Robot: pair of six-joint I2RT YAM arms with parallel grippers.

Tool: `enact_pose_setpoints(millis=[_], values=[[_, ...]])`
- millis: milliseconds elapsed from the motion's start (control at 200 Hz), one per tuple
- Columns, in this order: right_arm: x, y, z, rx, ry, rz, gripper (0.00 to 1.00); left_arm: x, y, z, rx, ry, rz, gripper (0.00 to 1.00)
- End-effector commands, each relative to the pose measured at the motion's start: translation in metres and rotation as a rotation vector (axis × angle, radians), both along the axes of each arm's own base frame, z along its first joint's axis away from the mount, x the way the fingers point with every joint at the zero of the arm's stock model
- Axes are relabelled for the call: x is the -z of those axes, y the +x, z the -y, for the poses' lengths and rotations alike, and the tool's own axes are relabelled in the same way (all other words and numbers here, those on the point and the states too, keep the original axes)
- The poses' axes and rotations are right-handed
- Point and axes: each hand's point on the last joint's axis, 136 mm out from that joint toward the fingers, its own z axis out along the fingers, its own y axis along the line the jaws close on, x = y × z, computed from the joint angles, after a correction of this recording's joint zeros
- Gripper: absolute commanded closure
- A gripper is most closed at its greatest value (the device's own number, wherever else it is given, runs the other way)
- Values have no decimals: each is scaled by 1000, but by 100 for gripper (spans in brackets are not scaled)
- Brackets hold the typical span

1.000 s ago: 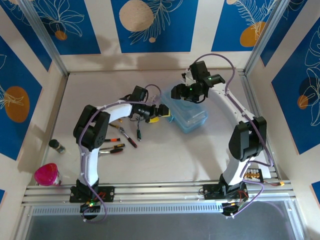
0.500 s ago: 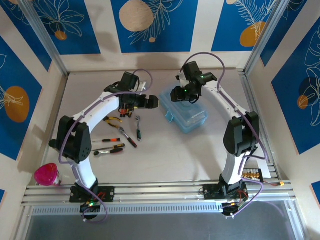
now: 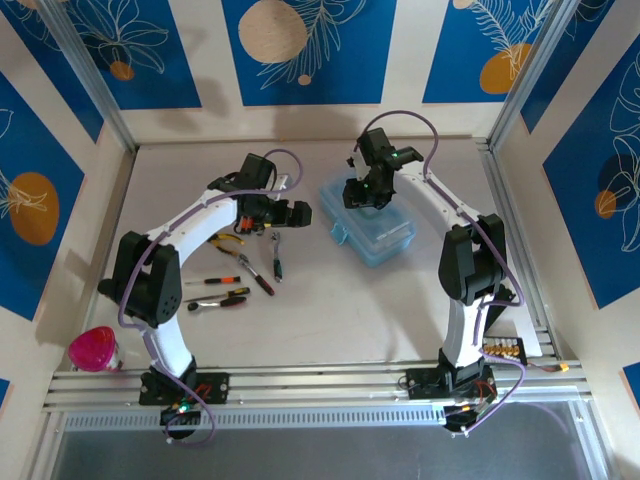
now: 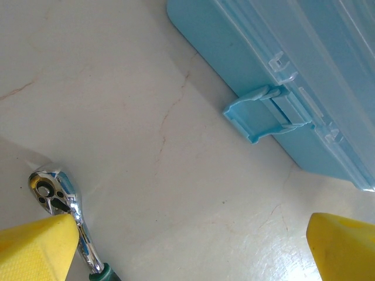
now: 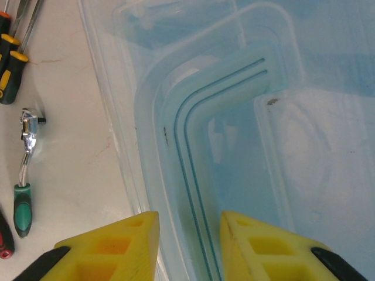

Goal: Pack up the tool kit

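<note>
Right claw [image 5: 188,219] is hovering directly over the blue case [image 3: 380,238], jaws narrowly apart, straddling its lid handle [image 5: 184,158] lengthwise; I cannot tell whether it is gripping. Left claw [image 4: 193,246], released wide, is hanging just left of the case, over the ratchet [image 4: 58,196].

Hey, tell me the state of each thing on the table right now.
Case: lid down.
Latch: sticking out, apparently unfastened.
Left gripper: open, empty.
Right gripper: jaws narrow, astride the handle; grip unclear.
Wrench: loose on the table.
Pliers: loose on the table.
Screwdrivers: loose on the table.
</note>
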Motion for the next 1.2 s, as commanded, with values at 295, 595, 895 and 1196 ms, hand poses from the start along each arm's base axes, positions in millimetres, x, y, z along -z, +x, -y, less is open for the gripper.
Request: enact_pose_setpoints(millis=[295,595,895,1196], values=[[-38,-12,-3,297,297,-78,66,-2,7,4,3,-24,-10,0],[-75,-4,28,181,161,114,30,9,16,19,26,-48,-30,0],[-27,24,67,87,58,113,12,21,34,64,71,-111,-43,0],[-5,-10,40,14,208,53,12,33,62,88,74,-134,-49,0]])
